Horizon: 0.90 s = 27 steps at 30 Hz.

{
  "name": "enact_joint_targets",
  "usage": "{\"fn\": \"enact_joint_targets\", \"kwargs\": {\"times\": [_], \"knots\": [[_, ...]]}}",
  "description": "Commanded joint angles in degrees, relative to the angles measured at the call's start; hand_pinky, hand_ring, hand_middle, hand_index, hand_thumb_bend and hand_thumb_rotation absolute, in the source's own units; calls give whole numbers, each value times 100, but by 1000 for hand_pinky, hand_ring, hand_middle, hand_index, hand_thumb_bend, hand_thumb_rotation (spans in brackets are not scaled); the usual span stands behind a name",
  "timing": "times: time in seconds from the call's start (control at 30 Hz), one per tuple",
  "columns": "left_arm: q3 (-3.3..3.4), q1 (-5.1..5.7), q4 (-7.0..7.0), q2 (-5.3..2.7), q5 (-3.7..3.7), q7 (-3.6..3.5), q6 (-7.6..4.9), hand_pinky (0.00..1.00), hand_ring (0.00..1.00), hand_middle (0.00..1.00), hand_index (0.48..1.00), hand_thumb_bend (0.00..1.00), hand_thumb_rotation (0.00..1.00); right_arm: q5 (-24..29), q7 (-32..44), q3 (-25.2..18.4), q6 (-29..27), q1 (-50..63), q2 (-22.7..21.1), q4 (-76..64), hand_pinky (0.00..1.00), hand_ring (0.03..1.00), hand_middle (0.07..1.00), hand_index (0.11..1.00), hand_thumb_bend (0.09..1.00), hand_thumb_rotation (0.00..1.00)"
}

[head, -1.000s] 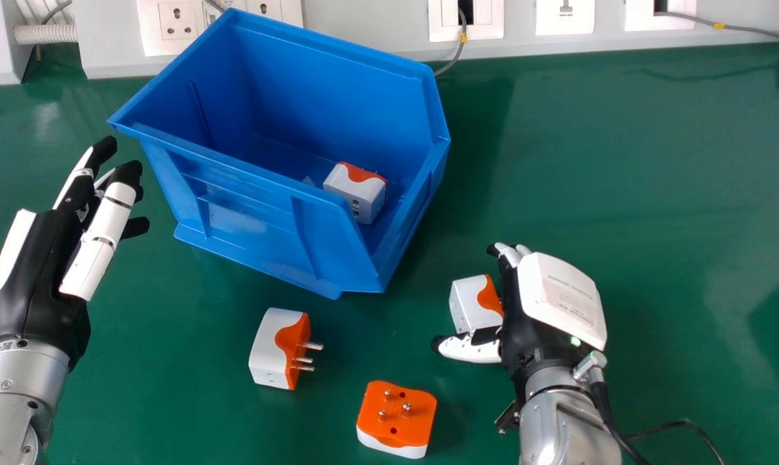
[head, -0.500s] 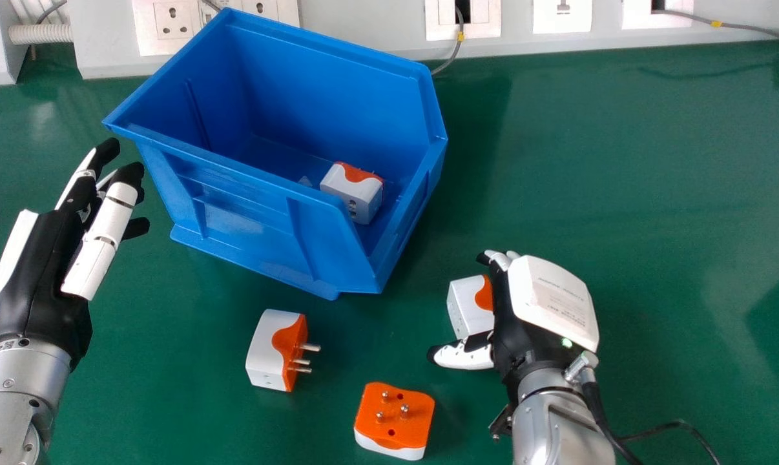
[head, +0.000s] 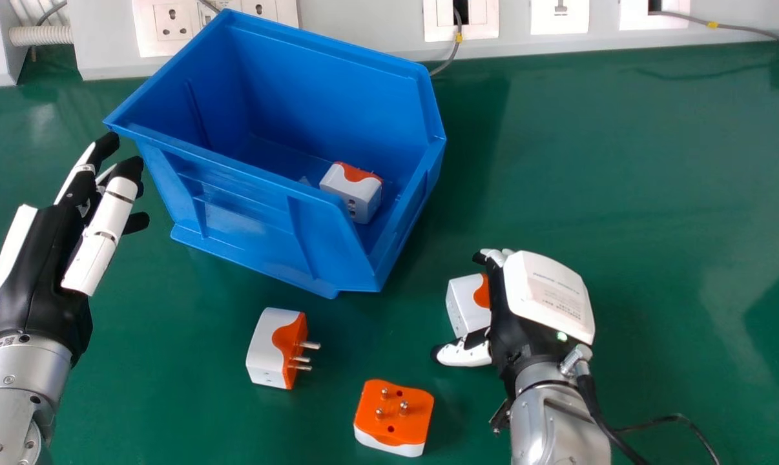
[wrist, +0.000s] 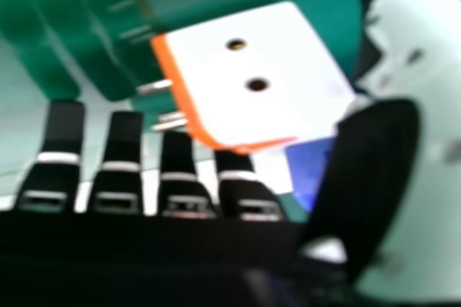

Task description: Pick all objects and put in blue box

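Observation:
In the head view, my right hand point(head: 544, 297) is low over the table, open, its thumb and fingers either side of a white-and-orange adapter point(head: 467, 311) that it partly covers. My left hand point(head: 47, 258) is open beside the left side of the blue box point(head: 247, 219). One adapter point(head: 354, 194) lies inside that box. Two more rest on the table: an adapter on its side point(head: 272, 349) and an adapter with pins up point(head: 393, 416). In the right hand view, the adapter point(wrist: 252, 76) lies beyond the fingertips of my right hand point(wrist: 121, 166), close to the thumb.
Along the back of the green table point(head: 622, 161) runs a grey panel with sockets point(head: 559, 16) and thin cables. The box stands between my hands, towards the back. A black cable point(head: 670, 420) trails from my right wrist.
My right hand has shifted a little left, covering more of the adapter beside its thumb. The left hand has barely moved, and the adapters stay where they were.

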Motion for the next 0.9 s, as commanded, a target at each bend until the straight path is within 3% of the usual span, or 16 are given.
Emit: {"fn": "enact_joint_targets", "kwargs": {"times": [0.0,0.33,0.7,0.87], "knots": [[27,-10,-174,80,13,-4,-25,826,900,909,946,408,824,95,110,59,-104,-51,7,104,728,825,886,822,578,206],[37,-20,-180,90,-4,-18,27,828,906,912,946,411,825,-35,202,206,-78,-31,-79,146,735,826,882,819,567,162],[13,-1,-343,78,27,4,150,823,904,909,944,408,825,-108,359,300,-27,-155,-184,206,738,821,874,812,517,105],[13,-19,-301,64,18,2,130,822,903,909,944,408,825,-111,317,305,-28,-179,-182,259,740,820,871,808,511,107]]}}
